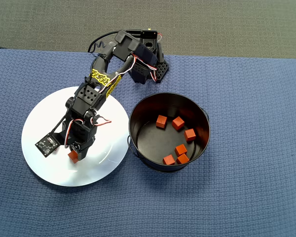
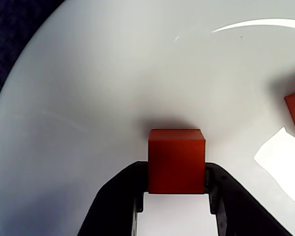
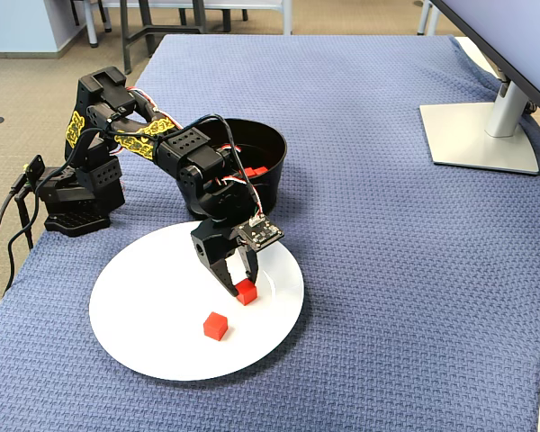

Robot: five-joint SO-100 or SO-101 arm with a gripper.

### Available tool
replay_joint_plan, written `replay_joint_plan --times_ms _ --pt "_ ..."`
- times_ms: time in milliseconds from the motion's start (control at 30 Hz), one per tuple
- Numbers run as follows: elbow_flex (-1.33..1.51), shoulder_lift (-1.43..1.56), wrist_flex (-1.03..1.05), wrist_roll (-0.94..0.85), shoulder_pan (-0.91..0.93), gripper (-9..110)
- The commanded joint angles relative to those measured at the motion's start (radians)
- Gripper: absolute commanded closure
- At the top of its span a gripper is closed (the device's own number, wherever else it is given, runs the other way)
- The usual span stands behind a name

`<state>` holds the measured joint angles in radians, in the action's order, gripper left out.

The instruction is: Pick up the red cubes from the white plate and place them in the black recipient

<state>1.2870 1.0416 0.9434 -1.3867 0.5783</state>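
One red cube (image 2: 176,161) sits between my end effector (image 2: 176,184) fingers, seemingly pinched; the black recipient (image 1: 203,138) lies beside the white plate (image 1: 44,123).

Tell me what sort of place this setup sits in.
Probably an office or lab workspace: a monitor stand rests on the blue cloth-covered table, chair or table legs stand on carpeted floor behind, and the gripper works over a white plate.

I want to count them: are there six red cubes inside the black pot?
Yes, the overhead view shows six red cubes lying on the floor of the black pot.
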Motion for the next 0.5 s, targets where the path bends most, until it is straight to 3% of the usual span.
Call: replay_joint_plan --times_ms 0,200,467 --pt "-0.078 0.034 0.012 0.009 0.009 101" --pt "0.055 0.301 0.038 0.055 0.061 101" --pt "0.265 0.723 0.008 0.483 0.063 101"
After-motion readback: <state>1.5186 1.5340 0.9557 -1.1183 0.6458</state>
